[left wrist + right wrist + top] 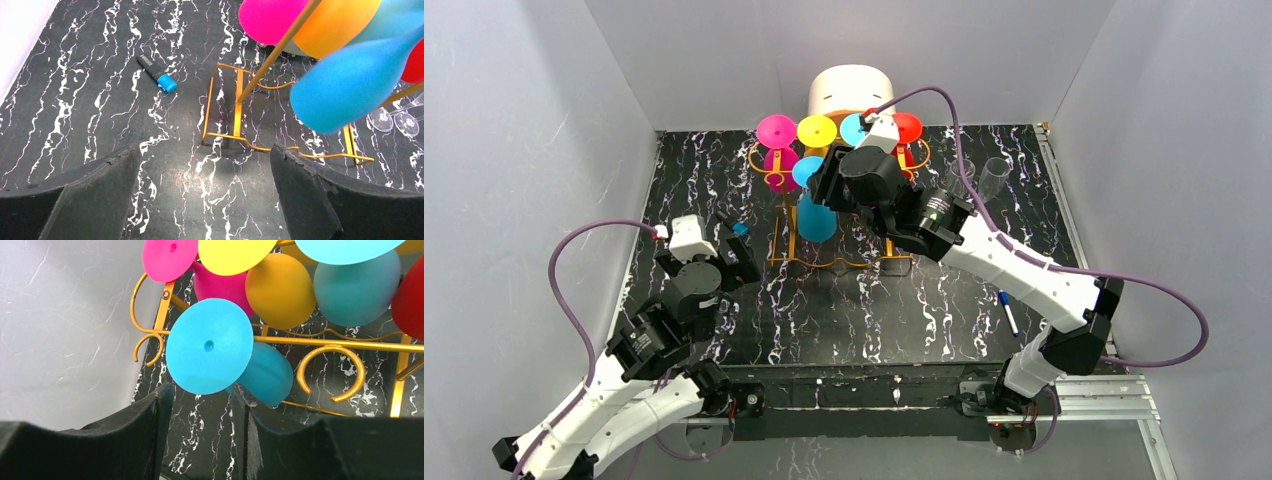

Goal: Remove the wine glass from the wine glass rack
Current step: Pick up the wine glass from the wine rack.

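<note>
Desk (874,320): black with white veining, pale walls on three sides.
Wine glass rack (844,263): orange-gold wire frame, upright toward the far edge of the desk, about midway between the left and right edges.
Blue wine glass (209,346): upside down at the rack's near left end, beside the curled rail tips, round foot uppermost and bowl below. Unclear whether the foot rests on the rails.
Other glasses: pink glass (776,130), yellow glass (817,130), teal glass (856,128) and red glass (908,127), hung in a row farther back on the rack, feet up.
Right claw (202,390): at the rack's near left end, fingers (130,435) partly apart and clamped on nothing visible. Bare desk in the gap, blue foot just beyond the fingertips.
Left claw (205,152): fingers (90,200) spread wide, empty, above the left part of the desk, well apart from the rack.
Marker (157,74): black with a blue cap, lying toward the left edge.
Clear glasses (994,175): near the far right corner, right of the rack.
White round box (851,90): at the far edge, behind the rack.
Pen (1008,312): lying near the right edge.
</note>
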You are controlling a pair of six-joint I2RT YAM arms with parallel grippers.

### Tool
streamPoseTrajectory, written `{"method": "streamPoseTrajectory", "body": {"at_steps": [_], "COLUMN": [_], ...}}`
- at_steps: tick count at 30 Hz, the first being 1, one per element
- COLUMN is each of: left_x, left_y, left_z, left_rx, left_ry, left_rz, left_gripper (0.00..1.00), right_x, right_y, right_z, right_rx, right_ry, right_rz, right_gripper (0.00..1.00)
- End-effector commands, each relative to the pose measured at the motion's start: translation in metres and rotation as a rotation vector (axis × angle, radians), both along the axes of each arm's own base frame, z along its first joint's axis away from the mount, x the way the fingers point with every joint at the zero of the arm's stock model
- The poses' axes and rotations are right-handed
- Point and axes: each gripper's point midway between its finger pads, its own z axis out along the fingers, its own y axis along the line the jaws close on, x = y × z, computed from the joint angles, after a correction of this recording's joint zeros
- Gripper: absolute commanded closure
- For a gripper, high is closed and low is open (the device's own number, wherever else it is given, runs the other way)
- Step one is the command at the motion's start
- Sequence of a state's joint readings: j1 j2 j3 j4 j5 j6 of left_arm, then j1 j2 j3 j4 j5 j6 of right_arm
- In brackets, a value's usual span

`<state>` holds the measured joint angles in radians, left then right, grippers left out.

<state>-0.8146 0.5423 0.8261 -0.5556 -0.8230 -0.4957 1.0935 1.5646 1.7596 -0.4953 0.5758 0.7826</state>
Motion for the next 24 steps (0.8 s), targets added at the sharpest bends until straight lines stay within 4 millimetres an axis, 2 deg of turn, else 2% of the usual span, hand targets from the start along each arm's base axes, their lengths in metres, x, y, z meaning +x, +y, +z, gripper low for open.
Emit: {"method": "streamPoseTrajectory", "body": {"at_steps": [1, 8, 16, 24], "left_x": [-0.001, 0.001, 0.003, 0.001], "left_y": [0.006, 0.001, 0.0, 0.002], "left_z": [0.013, 0.012, 0.033, 0.032], "left_rx": [-0.036, -0.03, -0.098, -0.094], "left_ry": [-0.032, -0.019, -0.071, -0.076], "left_rz": [0.028, 0.015, 0.028, 0.029], "left_gripper": [0.02, 0.02, 0.02, 0.02], "right_x": [0.005, 0.013, 0.018, 0.029], "right_y": [-0.01, -0.011, -0.013, -0.022], "right_z": [0.031, 0.029, 0.029, 0.029], "right_rx": [0.055, 0.045, 0.046, 0.016], "right_ry": [-0.046, -0.066, -0.095, -0.11], "right_rz": [-0.053, -0.09, -0.121, -0.14], "right_gripper": [0.46, 0.47, 0.47, 0.44]}}
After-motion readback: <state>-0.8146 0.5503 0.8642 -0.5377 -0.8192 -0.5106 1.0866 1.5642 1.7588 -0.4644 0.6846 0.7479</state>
